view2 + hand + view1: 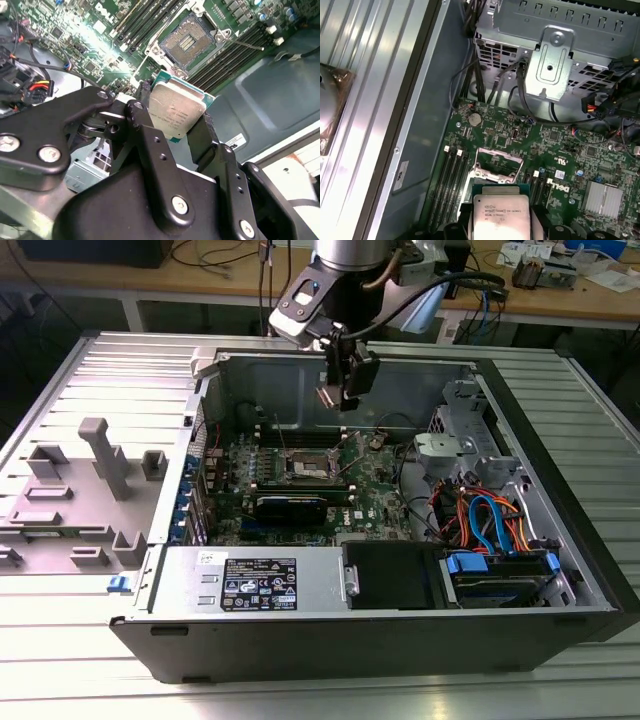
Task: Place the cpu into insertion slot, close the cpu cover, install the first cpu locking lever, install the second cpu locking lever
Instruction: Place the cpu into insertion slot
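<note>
Pinching cpu (pixel 176 112) by opposite edges in pincer (pixel 333 397), probably sparing its underside; hovering toward twelve o'clock of slot (pixel 308 468) in exterior view, lying open.

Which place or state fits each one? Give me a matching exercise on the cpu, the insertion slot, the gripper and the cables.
Things:
1. cpu
2. insertion slot
3. gripper
4. blue and orange cables

Places or states:
A. empty, set in the green board
B. shut on the chip, above the board
C. held in the air, not seated
D. inside the case, at the exterior view's right

Pairs: 1-C, 2-A, 3-B, 4-D.
</note>
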Available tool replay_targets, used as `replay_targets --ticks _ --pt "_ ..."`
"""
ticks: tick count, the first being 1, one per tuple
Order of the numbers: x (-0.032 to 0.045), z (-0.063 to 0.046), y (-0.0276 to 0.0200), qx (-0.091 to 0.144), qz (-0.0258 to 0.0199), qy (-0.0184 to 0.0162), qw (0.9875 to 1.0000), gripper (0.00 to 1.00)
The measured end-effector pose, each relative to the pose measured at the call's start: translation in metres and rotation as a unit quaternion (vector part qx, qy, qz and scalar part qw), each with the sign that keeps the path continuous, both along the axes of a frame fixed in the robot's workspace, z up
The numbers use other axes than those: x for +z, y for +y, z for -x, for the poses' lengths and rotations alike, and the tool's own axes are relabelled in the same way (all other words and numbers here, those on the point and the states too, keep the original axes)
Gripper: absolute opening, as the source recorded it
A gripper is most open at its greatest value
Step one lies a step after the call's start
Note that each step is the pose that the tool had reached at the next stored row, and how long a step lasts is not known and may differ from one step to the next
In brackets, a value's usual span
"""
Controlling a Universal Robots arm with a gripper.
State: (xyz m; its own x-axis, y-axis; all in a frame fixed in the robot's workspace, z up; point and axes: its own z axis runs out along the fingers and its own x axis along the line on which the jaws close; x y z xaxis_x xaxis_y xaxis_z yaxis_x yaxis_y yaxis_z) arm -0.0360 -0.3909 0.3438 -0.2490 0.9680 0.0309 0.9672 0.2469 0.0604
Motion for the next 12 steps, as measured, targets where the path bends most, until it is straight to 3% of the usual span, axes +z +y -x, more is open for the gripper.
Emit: replay_targets --ticks 5,9,12 --pt "-0.0013 0.0 0.0 -0.045 0.0 0.0003 0.999 0.54" --pt "-0.0024 0.0 0.0 -0.079 0.0001 0.0014 0.9969 0.54" --pt "-0.0028 0.0 0.0 -0.089 0.0002 0.002 0.996 0.54"
